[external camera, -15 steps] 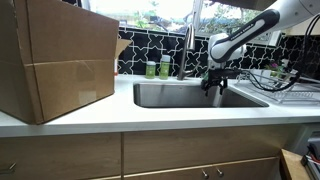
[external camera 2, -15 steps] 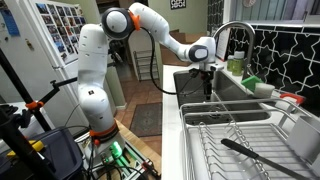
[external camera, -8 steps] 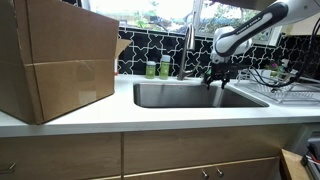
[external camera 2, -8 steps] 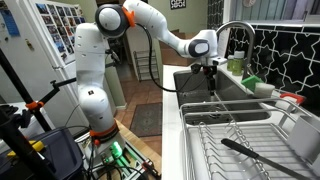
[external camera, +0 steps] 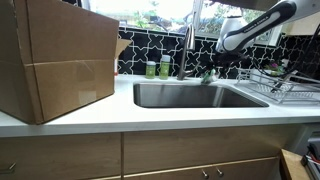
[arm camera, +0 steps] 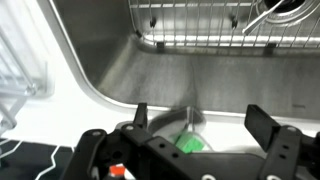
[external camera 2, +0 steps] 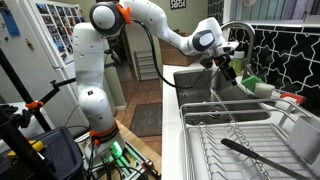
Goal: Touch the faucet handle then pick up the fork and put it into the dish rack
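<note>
My hand [arm camera: 197, 112] is spread wide and holds nothing. It hangs at the back edge of the counter [external camera: 120, 115], just beside the faucet [external camera: 187, 45]. The dish rack [external camera 2: 232, 135] stands beside the sink [external camera: 180, 95], toward the counter's end. I cannot make out the fork.

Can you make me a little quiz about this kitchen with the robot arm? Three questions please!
1. True or false: the big brown cardboard box sits inside the shiny steel sink.
2. Pick one: the robot's black tool is A) open, B) shut on a fork, C) shut on a bottle.
3. Fill in: the two small bottles behind the sink are coloured ____.
Key: 1 false; 2 A; 3 green.
</note>
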